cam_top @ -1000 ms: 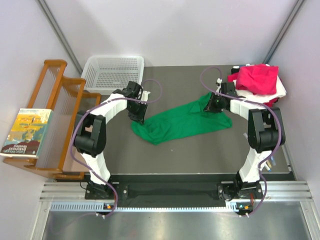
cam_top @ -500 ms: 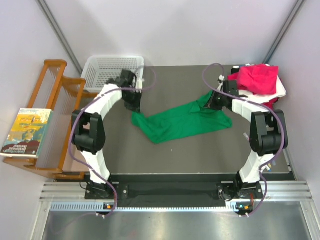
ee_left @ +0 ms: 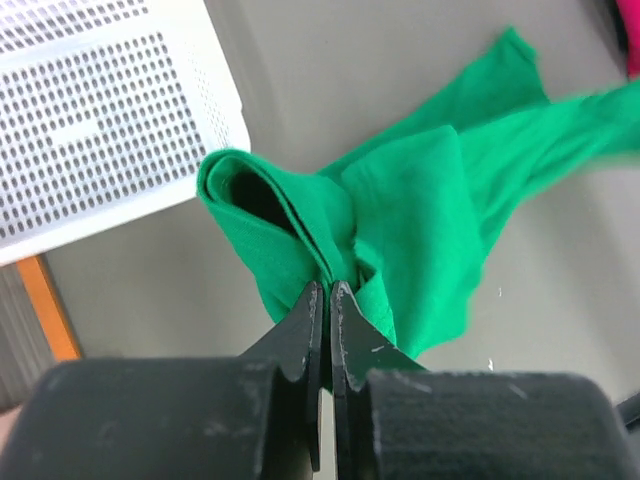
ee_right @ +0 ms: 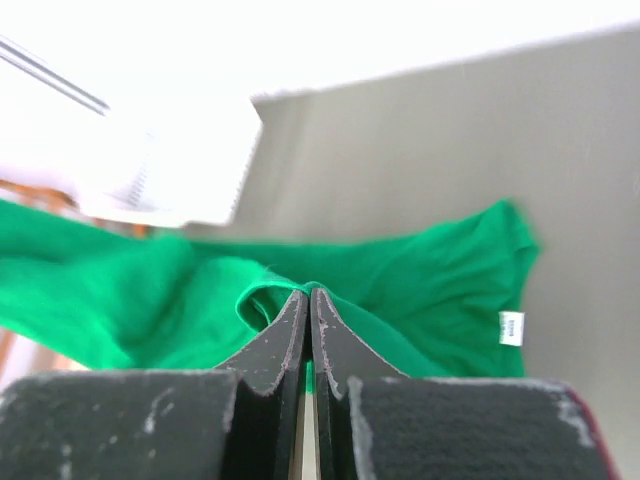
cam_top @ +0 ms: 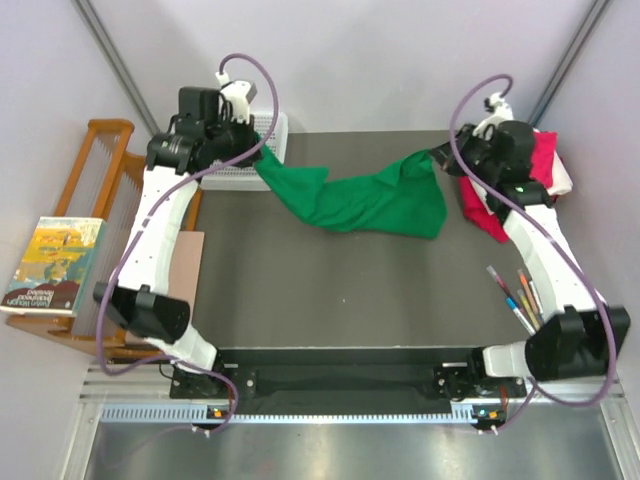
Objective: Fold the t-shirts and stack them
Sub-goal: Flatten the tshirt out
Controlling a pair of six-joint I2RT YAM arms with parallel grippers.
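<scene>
Your left jaws are pinched fully together on a bunched fold of the green t-shirt, right beside the corner of the white mesh basket. Your right jaws are closed just as tightly on a fold at the shirt's other end, with green cloth caught between the tips in the wrist view. The shirt is strung between the two across the far half of the bench and sags in the middle (whether its lowest part touches the surface cannot be told from above). A small white label shows near one edge of it. At the far right corner, partly under your right arm, the other shirts sit in a heap: a magenta-pink tee, a red tee and a sliver of a white tee. A few pens lie near the bench's right edge, well apart from the green shirt.
</scene>
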